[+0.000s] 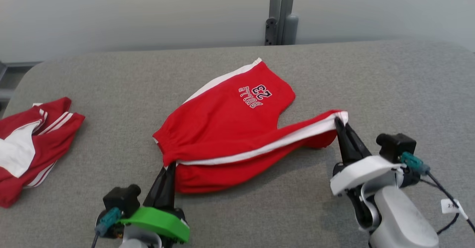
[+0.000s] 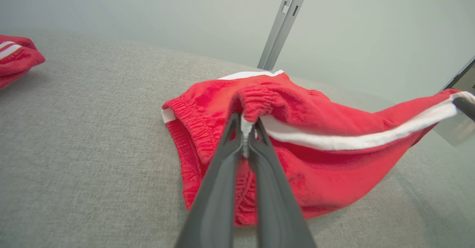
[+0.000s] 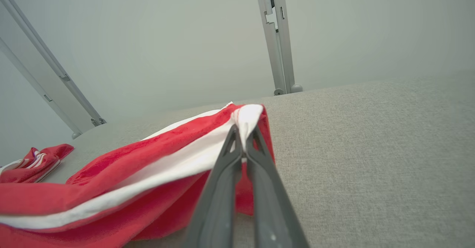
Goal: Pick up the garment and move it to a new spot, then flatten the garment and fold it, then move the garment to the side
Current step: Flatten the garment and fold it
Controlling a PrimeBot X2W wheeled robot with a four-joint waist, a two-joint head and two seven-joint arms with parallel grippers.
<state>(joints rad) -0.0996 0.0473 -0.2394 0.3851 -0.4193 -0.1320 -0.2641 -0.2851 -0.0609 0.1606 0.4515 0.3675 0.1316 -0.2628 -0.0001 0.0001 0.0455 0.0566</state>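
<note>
Lying on the counter point(image 1: 371, 84), the red shorts point(image 1: 226, 129) are raised along their near white-striped edge; the left gripper point(image 1: 171, 165) is clamped on the waistband end, the right gripper point(image 1: 338, 121) on the leg hem. A second garment point(image 1: 29, 144) lies far left

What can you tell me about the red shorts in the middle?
The shorts are red, soft-looking cloth with white side stripes, an elastic waistband and an upside-down "Bulls 23" print. They lie rumpled on the grey table, one leg stretched sideways. The left tool pinches the waistband; the right tool pinches a leg hem.
</note>
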